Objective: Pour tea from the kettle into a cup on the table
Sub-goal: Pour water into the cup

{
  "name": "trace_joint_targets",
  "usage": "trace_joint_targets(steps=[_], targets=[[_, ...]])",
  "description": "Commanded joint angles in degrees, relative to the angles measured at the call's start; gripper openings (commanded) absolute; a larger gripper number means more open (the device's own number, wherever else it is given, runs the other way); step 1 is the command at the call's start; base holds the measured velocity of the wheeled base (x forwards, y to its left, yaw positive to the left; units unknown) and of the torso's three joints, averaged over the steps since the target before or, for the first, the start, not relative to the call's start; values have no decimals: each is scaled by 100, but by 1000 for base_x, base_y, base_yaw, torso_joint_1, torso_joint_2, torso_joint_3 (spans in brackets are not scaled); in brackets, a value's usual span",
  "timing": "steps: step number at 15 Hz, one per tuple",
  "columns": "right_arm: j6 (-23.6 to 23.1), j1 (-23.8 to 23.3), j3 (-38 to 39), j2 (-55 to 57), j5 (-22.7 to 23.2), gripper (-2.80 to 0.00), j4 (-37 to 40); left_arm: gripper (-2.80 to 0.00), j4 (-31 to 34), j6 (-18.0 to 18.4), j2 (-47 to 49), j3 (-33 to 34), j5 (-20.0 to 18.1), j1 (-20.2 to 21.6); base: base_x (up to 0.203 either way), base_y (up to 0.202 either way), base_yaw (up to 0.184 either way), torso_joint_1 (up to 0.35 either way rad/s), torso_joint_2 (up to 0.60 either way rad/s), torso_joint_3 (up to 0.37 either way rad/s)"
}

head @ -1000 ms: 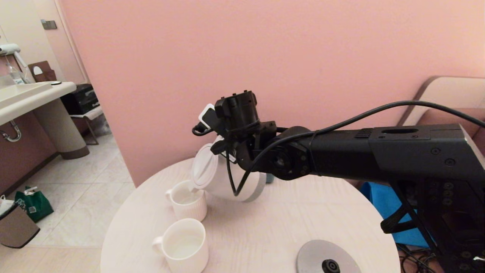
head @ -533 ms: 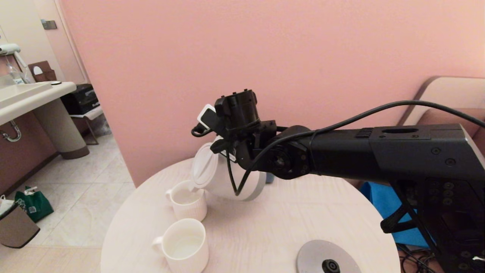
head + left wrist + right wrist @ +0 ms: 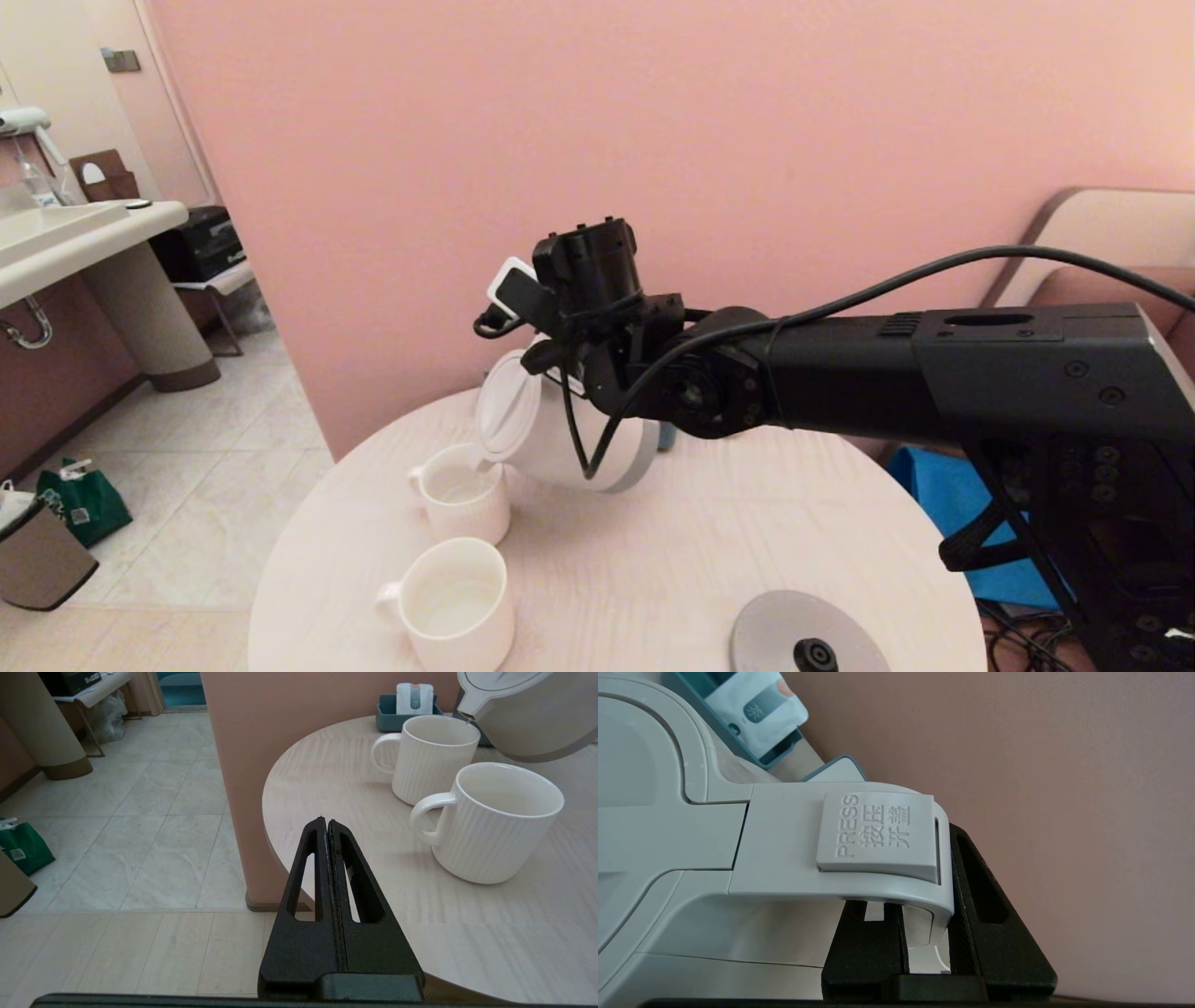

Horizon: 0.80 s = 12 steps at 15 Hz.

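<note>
The white kettle (image 3: 560, 439) hangs tilted above the table (image 3: 653, 560), lid facing left, spout dipping over the rim of the far cup (image 3: 462, 495). My right gripper (image 3: 924, 891) is shut on the kettle's handle (image 3: 794, 840), just below its press button. In the head view the wrist hides those fingers. A second, nearer cup (image 3: 455, 602) stands in front of the first. The left wrist view shows both cups (image 3: 432, 756) (image 3: 500, 821) and the kettle (image 3: 528, 718). My left gripper (image 3: 325, 821) is shut and empty, by the table's left edge. I see no stream of liquid.
The grey kettle base disc (image 3: 794, 635) lies at the table's front right. A teal tray with a sachet (image 3: 413, 704) sits at the back, against the pink wall. A sink counter (image 3: 75, 233) and a bin (image 3: 37, 560) stand to the left on the tiled floor.
The right arm and the kettle have shifted very slightly to the right. The spout stays over the far cup.
</note>
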<state>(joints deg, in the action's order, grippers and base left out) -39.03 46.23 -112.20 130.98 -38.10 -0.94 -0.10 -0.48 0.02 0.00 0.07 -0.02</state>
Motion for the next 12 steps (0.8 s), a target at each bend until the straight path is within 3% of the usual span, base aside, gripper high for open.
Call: trace_joint_targets(steps=[1, 12], targets=[[-72, -26, -1, -2, -22, -280, -11, -280, 1, -5, -2, 0, 1, -5, 0, 0, 0, 0, 0, 0], [-606, -52, -3, -19, -22, -280, -161, -280, -2, -3, -1, 0, 1, -1, 0, 0, 0, 0, 0, 0]])
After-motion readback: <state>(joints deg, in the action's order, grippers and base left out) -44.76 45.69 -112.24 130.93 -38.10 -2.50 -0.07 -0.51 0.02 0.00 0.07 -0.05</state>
